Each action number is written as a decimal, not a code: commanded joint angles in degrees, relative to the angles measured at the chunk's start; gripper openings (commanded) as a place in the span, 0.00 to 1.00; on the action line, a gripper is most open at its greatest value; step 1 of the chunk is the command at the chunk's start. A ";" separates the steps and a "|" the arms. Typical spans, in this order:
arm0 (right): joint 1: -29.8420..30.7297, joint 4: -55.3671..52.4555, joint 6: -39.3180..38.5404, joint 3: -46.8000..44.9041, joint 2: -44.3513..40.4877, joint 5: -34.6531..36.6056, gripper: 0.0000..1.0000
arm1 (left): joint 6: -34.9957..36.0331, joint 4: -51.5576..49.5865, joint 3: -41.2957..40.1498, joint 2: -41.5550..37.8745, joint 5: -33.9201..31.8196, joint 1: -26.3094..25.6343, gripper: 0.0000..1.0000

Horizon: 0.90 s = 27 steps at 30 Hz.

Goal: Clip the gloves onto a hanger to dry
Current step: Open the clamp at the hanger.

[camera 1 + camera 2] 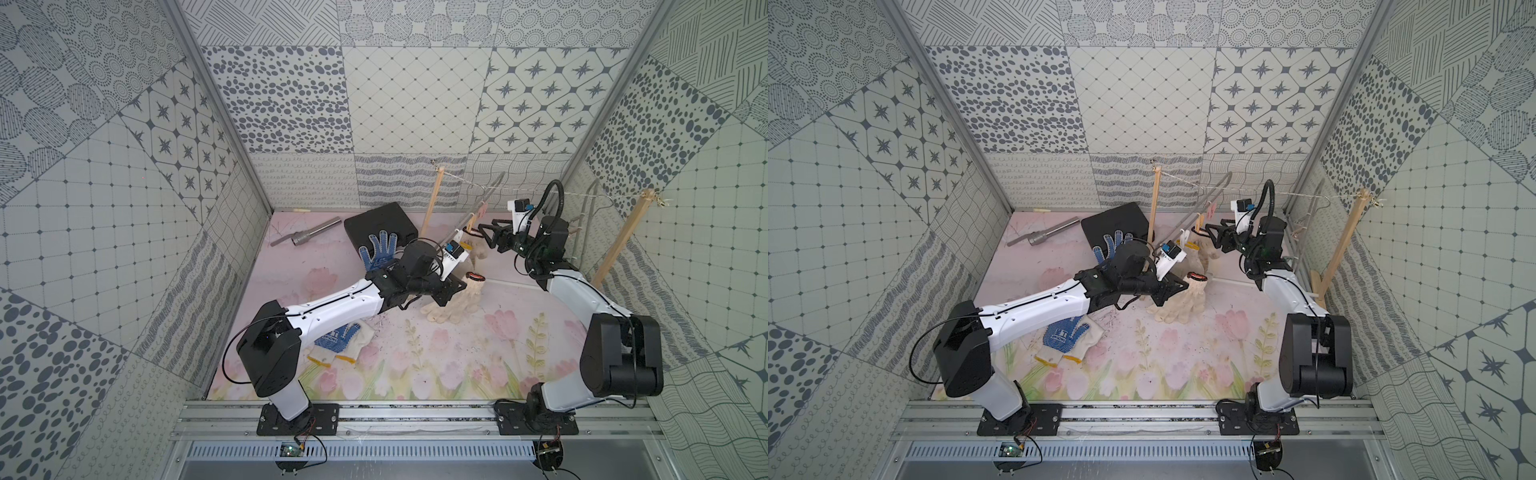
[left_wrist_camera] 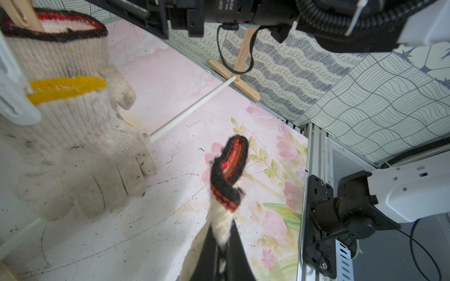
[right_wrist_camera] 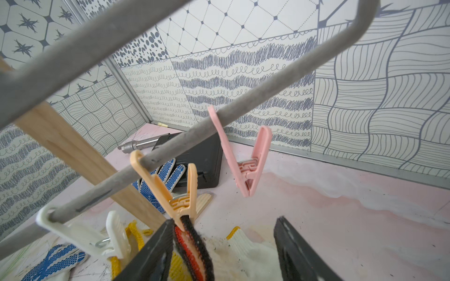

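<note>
Two gloves (image 2: 73,126) hang pegged on the hanger (image 3: 219,116), the left gripper (image 2: 222,233) pinches a third glove (image 2: 229,175) by its cuff, the right gripper (image 3: 222,233) gapes wide, and blue-dotted gloves (image 1: 376,249) lie unclipped on the worktop (image 1: 457,357).

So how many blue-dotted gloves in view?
2 blue-dotted gloves: one against the black case at the back, one on the mat beneath the left arm. More may be hidden.

Floral mat (image 1: 457,365), gloves (image 1: 337,337), blk case (image 1: 384,220), pipe (image 1: 312,232)
</note>
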 commanded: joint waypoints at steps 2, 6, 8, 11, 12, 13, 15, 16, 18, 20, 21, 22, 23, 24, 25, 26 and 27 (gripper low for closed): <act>1.01 5.99 -0.06 -5.43 -6.78 2.77 0.68 | 0.58 0.97 0.77 0.12 0.79 -0.33 0.00; 3.43 6.41 -0.99 -10.19 -12.24 5.62 0.67 | 0.48 1.11 0.68 0.03 0.88 -0.42 0.00; 4.60 5.01 -1.81 -11.09 -13.46 6.69 0.65 | 0.44 1.23 0.59 -0.01 1.05 -0.51 0.00; 4.77 3.07 -1.32 -10.95 -12.71 8.13 0.59 | 0.31 1.42 0.36 -0.26 1.13 -0.52 0.00; 4.77 1.29 -1.25 -10.20 -11.93 9.40 0.55 | 0.23 1.53 0.21 -0.48 1.13 -0.63 0.00; 4.77 -0.84 -1.30 -8.91 -10.83 10.58 0.54 | 0.23 1.56 0.09 -0.54 1.05 -0.68 0.00; 4.77 -5.14 -2.25 -6.25 -8.55 12.01 0.52 | 0.14 1.81 -0.23 -0.72 1.01 -0.77 0.00; 4.77 -6.33 -2.77 -5.23 -7.15 13.02 0.51 | 0.06 1.86 -0.32 -0.84 0.96 -0.77 0.00; 4.75 -7.83 -3.65 -3.48 -5.14 15.45 0.50 | 0.05 1.95 -0.28 -0.93 0.95 -0.79 0.00; 4.71 -9.65 -5.02 -1.50 -3.01 17.48 0.49 | 0.01 1.98 -0.28 -0.87 0.93 -0.96 0.00; 4.68 -10.17 -5.57 -0.53 -1.90 18.40 0.48 | -0.03 1.97 -0.20 -0.85 0.88 -1.05 0.00; 4.71 -10.77 -6.14 0.45 -0.66 19.10 0.48 | -0.04 1.91 -0.20 -0.76 0.92 -1.08 0.00; 4.60 -11.34 -6.54 1.45 0.56 19.58 0.48 | -0.04 1.95 -0.11 -0.75 0.88 -1.12 0.00; 4.55 -12.27 -6.96 2.80 2.03 20.00 0.47 | -0.01 1.84 -0.07 -0.63 0.88 -1.12 0.00; 4.44 -12.89 -7.28 4.05 3.60 20.13 0.48 | -0.03 1.86 0.06 -0.59 0.88 -1.16 0.00; 4.40 -13.29 -7.61 4.97 4.86 20.23 0.48 | -0.08 1.81 0.04 -0.54 0.88 -1.20 0.00; 4.32 -13.66 -8.03 5.89 6.29 20.25 0.49 | -0.04 1.68 0.11 -0.50 0.88 -1.24 0.00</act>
